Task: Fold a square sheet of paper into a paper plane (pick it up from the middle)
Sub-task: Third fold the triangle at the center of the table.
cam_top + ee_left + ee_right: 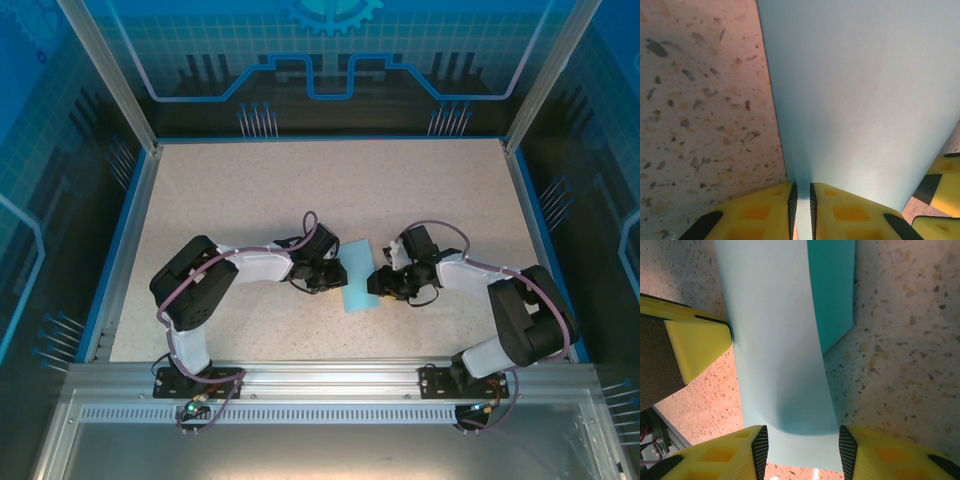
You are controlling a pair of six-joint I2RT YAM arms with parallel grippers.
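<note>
- Item: sheet of paper [357, 275], light blue and plain. It lies between the two claws and touches both. It appears to be folded over once, with a darker layer lying flat under a raised, bowed flap.
- Left claw [801, 210]: closed to a thin slit with the paper's edge pinched in it. From this claw the sheet fans out straight ahead and to its right.
- Right claw [802, 450]: jaws roughly half apart and straddling the bowed flap, which runs forward between its fingers [760, 450]. It is hard to tell whether the pads actually press the paper or only flank it.
- Key relation: the sheet's long axis runs across the line joining the claws, so each faces one long side. Both are equally near. The left has the firm hold, so the next crease likely depends on the right claw closing.
- Surface: speckled beige table [300, 190], matte and flat, bare around the claws.
- Room: glazed blue-framed enclosure [330, 70], with a metal rail [320, 378] along the near edge.
</note>
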